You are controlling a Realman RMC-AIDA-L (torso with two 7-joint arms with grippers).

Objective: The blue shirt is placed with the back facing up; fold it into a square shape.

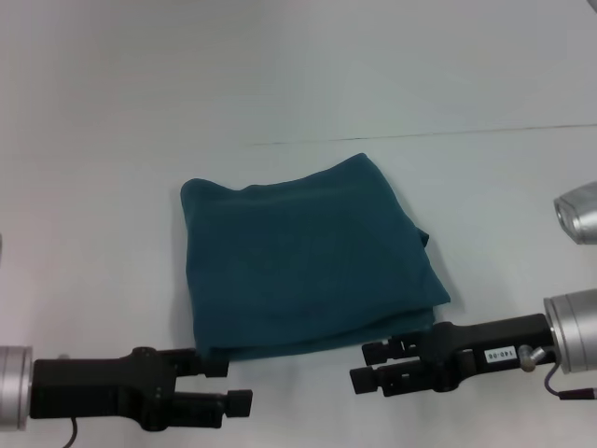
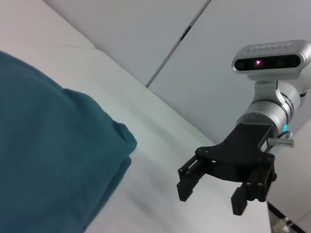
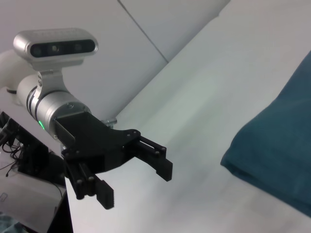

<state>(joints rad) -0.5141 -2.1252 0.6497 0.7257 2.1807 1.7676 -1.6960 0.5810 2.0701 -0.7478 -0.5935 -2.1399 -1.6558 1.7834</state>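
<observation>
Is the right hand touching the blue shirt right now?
Apart. The left wrist view shows bare table between the right hand, open, and the blue shirt.

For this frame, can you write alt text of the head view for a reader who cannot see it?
A blue shirt, already folded into a rough square, lies flat on a pale table. The left gripper and right gripper hover open at its near edge, pointing toward each other, neither holding the cloth.
</observation>
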